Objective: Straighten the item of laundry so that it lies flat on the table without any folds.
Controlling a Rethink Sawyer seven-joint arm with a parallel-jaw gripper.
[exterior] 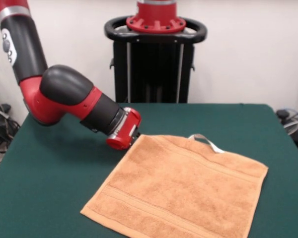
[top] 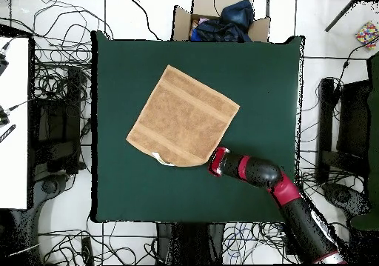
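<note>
From the front, the red and black arm slants down from the left to the gripper, low over the table at the towel's far left corner — its fingers are hidden, so I cannot tell whether it is open, closed or gripping. The towel lies spread right of centre, turned diamond-wise, border bands showing, no fold visible. A white tag loops out from its far edge — from overhead the towel looks flat, gripper at one corner.
</note>
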